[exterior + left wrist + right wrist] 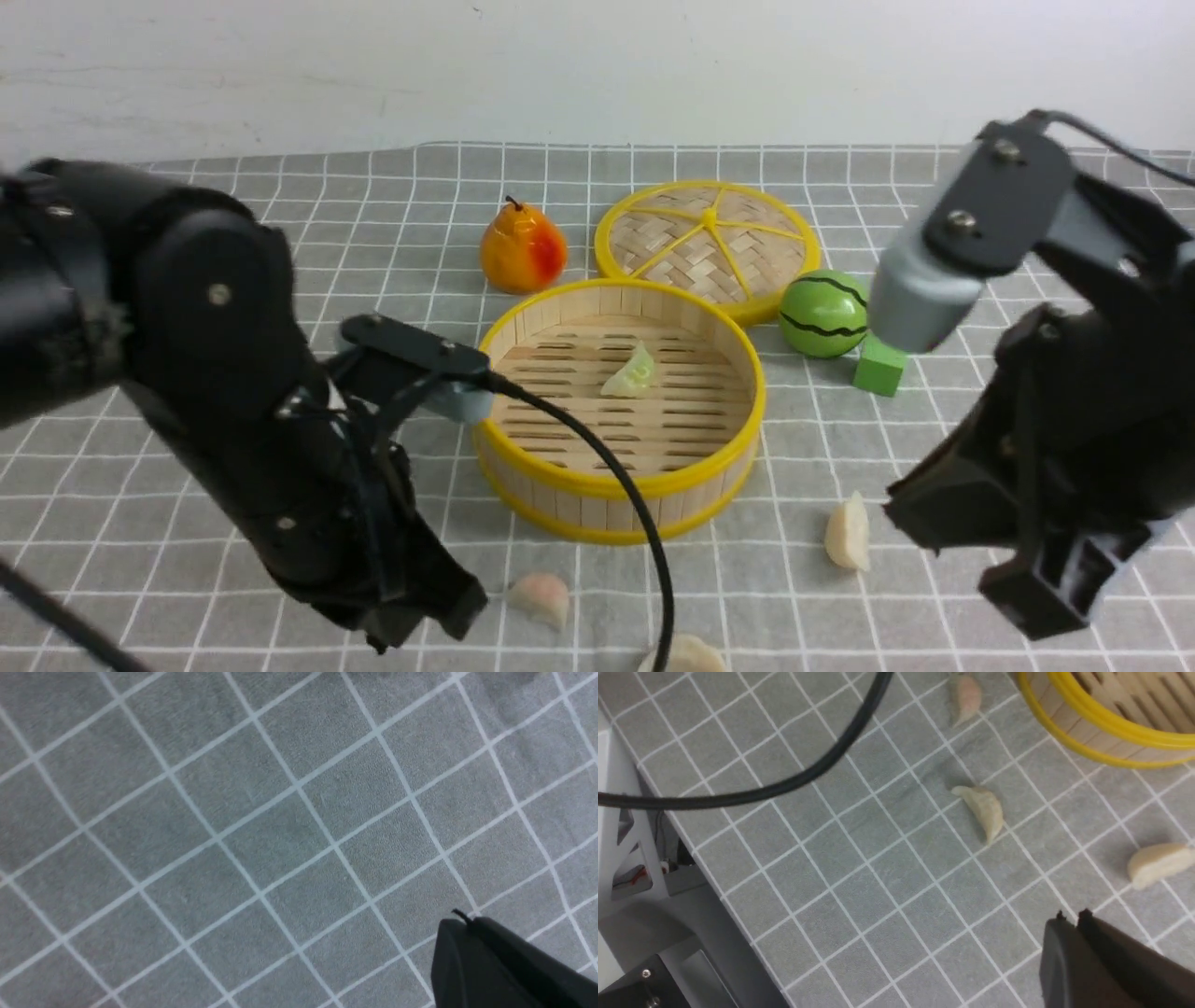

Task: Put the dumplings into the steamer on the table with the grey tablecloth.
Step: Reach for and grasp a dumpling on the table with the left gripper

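One pale green dumpling (633, 373) lies on the slatted floor of the steamer (616, 487), which stands mid-bench (803, 597) on the grey tablecloth (840, 168). Three others lie outside on the cloth:

- the pinkish dumpling (540, 597), just in front of the steamer
- a cream dumpling (848, 534), front right of it
- a second cream dumpling (686, 656), nearest the robot

Behind the steamer are a woven lid (707, 238), a pear (522, 250), a striped green ball (823, 314) and a green block (878, 366). A black cable (607, 467) crosses the steamer's front wall.

The left arm is bent low beside the steamer. The left gripper (462, 919) is above bare cloth, clenched and empty. The right arm is raised. The right gripper (1071, 919) has its fingers pressed together near the cream dumpling and holds nothing.
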Motion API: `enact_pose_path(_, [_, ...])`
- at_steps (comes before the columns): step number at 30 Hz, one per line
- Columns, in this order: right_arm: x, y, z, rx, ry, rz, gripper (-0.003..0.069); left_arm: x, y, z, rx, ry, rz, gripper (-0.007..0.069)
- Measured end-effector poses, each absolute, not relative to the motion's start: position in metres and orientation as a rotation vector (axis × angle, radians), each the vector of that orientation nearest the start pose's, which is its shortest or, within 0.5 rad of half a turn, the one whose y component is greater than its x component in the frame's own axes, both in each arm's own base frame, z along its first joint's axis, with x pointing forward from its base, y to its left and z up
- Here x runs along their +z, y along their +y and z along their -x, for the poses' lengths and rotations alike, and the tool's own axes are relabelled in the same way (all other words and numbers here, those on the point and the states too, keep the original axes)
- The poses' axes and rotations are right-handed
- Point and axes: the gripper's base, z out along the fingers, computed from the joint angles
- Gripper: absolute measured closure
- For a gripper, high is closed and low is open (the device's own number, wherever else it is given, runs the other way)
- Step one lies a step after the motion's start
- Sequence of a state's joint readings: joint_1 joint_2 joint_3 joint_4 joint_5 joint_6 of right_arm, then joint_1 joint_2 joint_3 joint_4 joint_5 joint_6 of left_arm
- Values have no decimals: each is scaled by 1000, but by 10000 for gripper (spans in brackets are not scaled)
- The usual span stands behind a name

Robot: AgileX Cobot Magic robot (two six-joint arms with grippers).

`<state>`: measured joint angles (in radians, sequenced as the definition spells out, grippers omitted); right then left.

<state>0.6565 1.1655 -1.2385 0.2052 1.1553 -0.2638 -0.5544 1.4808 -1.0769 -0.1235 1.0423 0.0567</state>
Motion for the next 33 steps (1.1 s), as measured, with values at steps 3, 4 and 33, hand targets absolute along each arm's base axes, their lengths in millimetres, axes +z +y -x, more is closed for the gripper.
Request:
enact_pose_path(3, [393,134,-154,364,2326,1074,625,246,-161,-241,-239,2855,-829,638])
enact_pose_path(4, [394,132,-153,353,2324,1067,624,241,-162,-243,-236,2861,-832,638])
enact_pose_path(33, [409,101,-147,104,2283,905,597,200,-212,-290,-149,2739,-725,93])
